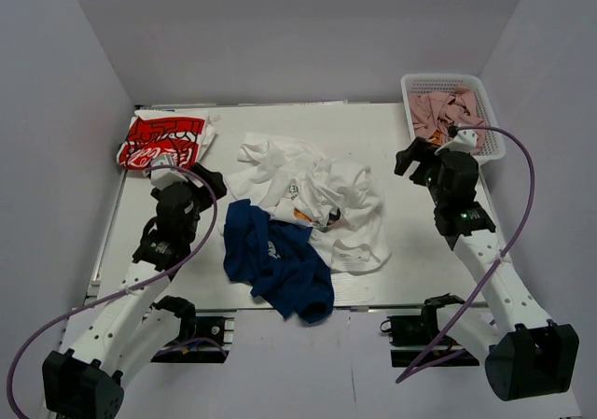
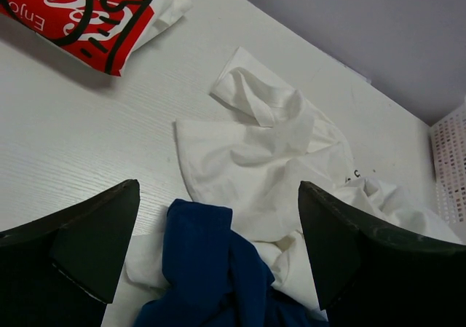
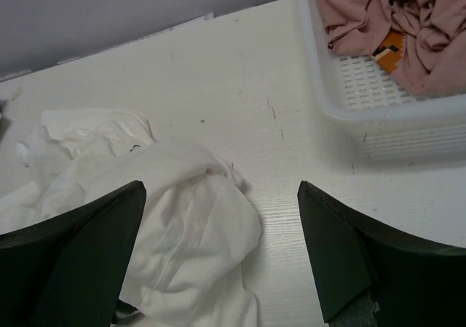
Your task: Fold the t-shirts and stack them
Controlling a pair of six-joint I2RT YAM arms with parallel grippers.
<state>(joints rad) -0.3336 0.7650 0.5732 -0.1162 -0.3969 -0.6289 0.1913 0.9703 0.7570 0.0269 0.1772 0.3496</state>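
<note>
T-shirts (image 1: 354, 232) lie in three groups on the white counter (image 1: 392, 139).

1. Navy blue t-shirt (image 1: 275, 265): crumpled, at centre near the front edge, touching the white heap.
2. White t-shirts (image 1: 280, 162): crumpled and unfolded in one heap at the counter centre, with a small coloured print showing.
3. Red-and-white lettered t-shirt (image 1: 160, 141): a compact flat packet at the far left corner, apart from the heap.

Pink cloth (image 1: 443, 111) fills the white lattice basket (image 1: 494, 130) at the far right corner.

My left pincer (image 2: 218, 188) is spread wide and empty. It hovers between the red-and-white packet and the heap, aimed at the navy and white cloth.

My right pincer (image 3: 220, 187) is spread wide and empty. It hovers between the heap and the basket.
</note>
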